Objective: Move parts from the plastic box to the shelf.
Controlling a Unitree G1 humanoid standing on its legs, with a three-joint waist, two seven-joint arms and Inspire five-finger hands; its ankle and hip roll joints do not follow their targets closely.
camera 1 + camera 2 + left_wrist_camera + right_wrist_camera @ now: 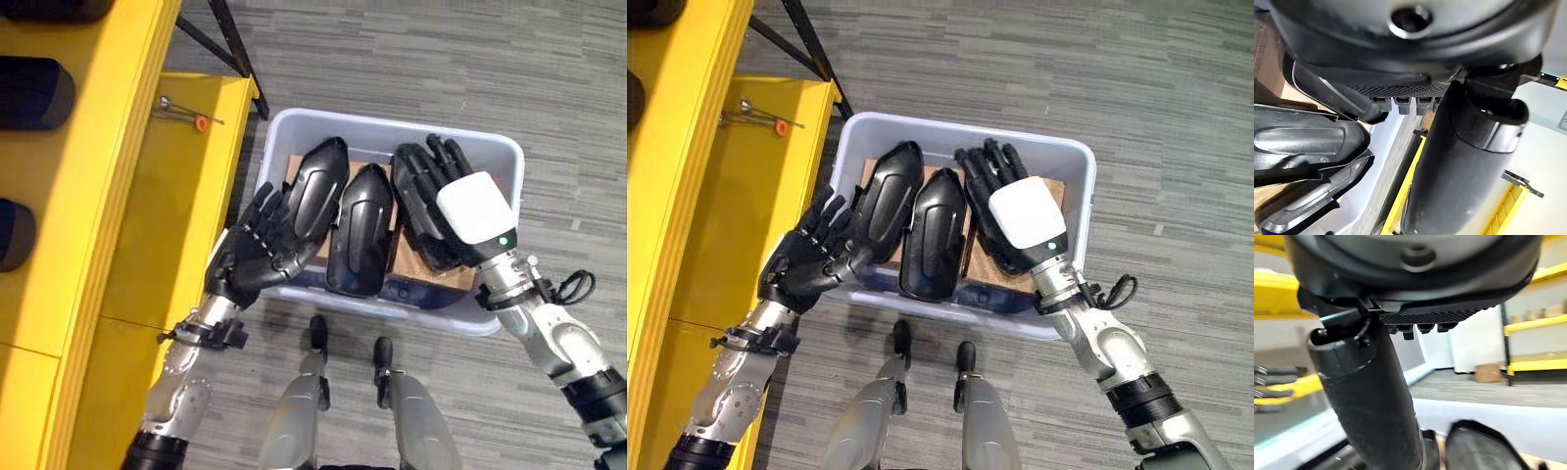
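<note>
Here, robot hands (pixel 265 245) (pixel 431 201) (open) over box

I see glossy black parts (pixel 361 230) in a pale blue-white plastic box (pixel 505 157) with a brown cardboard liner (pixel 407 259). The shelf (pixel 127 147) is bright yellow, the floor (pixel 441 59) grey and striped.

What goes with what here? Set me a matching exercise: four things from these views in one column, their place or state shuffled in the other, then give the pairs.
Things:
1. left hand
2. right hand
3. plastic box
4. screwdriver

Places or states:
A. lies on the yellow shelf
B. stands on the grey carpet, holding black parts
C. fingers spread, held level above the box
D. open, against the leftmost black part at the box's left rim

Pairs: 1-D, 2-C, 3-B, 4-A
</note>
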